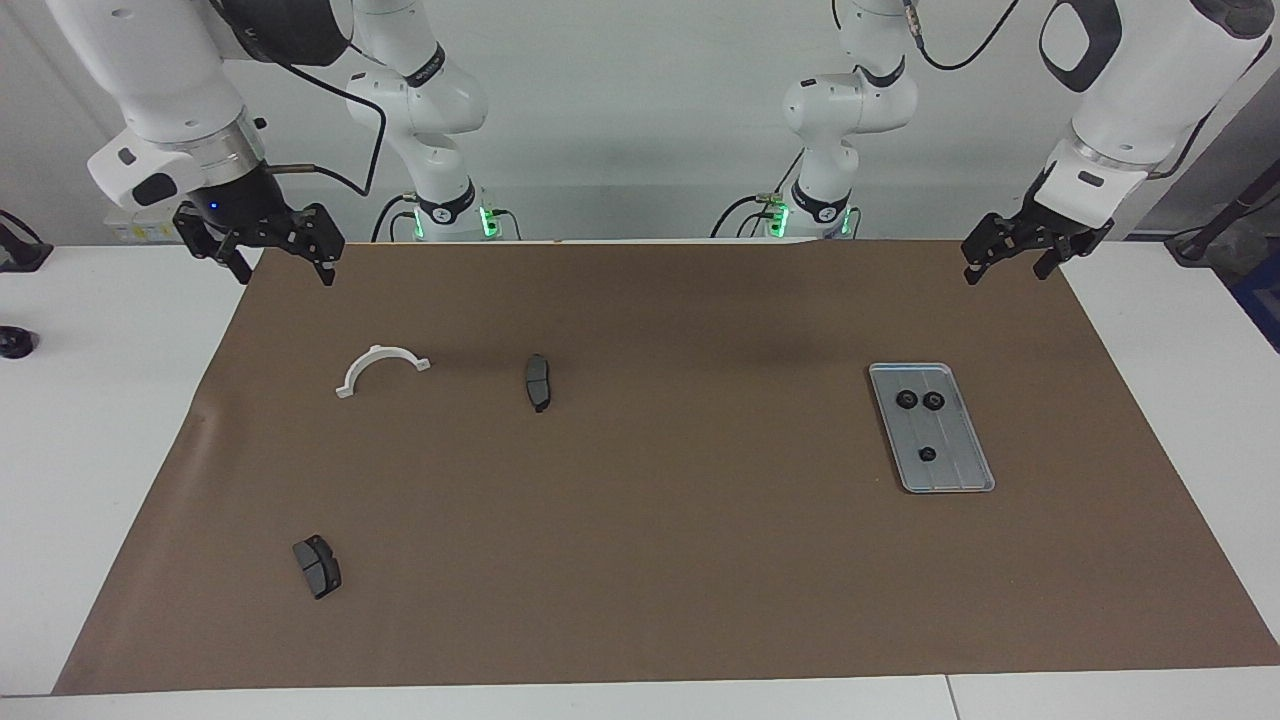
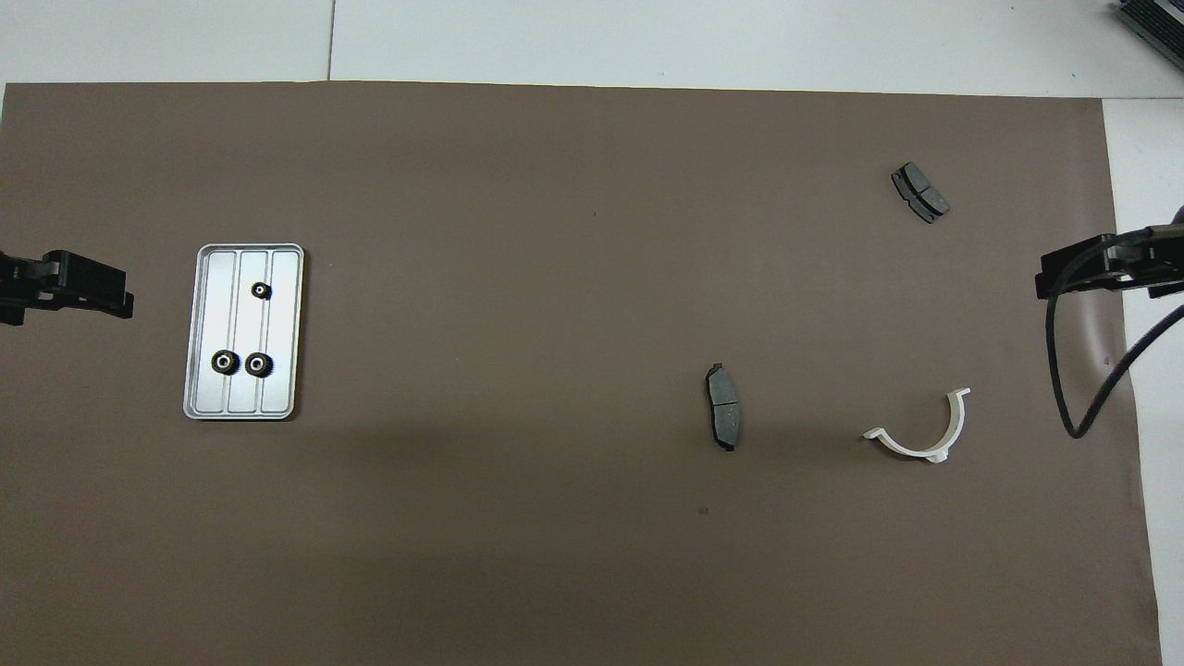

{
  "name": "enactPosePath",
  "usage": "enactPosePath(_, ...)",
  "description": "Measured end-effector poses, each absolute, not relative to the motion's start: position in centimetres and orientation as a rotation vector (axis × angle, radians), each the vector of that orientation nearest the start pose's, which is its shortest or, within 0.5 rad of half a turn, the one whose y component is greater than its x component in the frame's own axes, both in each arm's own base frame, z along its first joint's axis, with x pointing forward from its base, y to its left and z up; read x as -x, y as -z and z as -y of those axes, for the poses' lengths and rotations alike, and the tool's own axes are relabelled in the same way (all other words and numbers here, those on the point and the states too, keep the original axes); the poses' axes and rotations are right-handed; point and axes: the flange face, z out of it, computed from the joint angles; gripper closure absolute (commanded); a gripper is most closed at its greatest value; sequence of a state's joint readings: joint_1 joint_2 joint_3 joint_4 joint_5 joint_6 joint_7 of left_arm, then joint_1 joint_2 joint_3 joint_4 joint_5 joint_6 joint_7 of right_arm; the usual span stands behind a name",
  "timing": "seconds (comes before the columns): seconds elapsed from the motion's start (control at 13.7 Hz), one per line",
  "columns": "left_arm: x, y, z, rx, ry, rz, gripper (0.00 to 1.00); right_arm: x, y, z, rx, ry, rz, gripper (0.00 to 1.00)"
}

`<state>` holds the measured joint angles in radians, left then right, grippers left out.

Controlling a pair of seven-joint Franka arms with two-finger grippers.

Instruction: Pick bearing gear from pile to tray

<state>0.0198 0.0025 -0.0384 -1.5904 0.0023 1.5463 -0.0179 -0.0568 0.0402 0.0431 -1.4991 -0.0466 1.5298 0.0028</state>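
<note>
Seemingly finished: three gears (image 1: 920,417) lie in the tray (image 1: 962,468), none left outside; left gripper (image 1: 1028,255) and right gripper (image 1: 268,250) hang spread, empty, over the mat's two ends.

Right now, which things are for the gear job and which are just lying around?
For the job:
- tray
- three gears in it

Just lying around:
- white half-ring
- brake pad beside it
- brake pad farther from the robots

Three black gears (image 1: 920,417) are seen lying in the tray (image 1: 958,475) toward the left arm's end of the brown mat (image 1: 660,560). A white half-ring (image 1: 380,368) and two brake pads (image 1: 538,382) are scattered toward the right arm's end. The left gripper (image 1: 1022,254) and right gripper (image 1: 270,252) are held up over the mat's two ends, apparently empty.
</note>
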Motion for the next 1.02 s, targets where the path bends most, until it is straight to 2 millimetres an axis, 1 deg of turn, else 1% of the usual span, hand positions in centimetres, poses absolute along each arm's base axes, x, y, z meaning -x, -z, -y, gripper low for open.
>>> enactPosePath(0.29,-55.1,-61.2,0.9,3.138,-0.077,0.001,0.00,-56.3,-63.2,1.3,3.186,-0.015,-0.029,0.00)
enactPosePath(0.58,-55.0,-61.8,1.0,3.138,-0.059,-0.004,0.00,-56.3,-63.2,1.3,3.186,-0.015,-0.029,0.00)
enactPosePath(1.02,-54.8,-62.3,0.8,3.139,-0.044,-0.052,0.00,-56.3,-63.2,1.3,3.186,-0.016,-0.029,0.00)
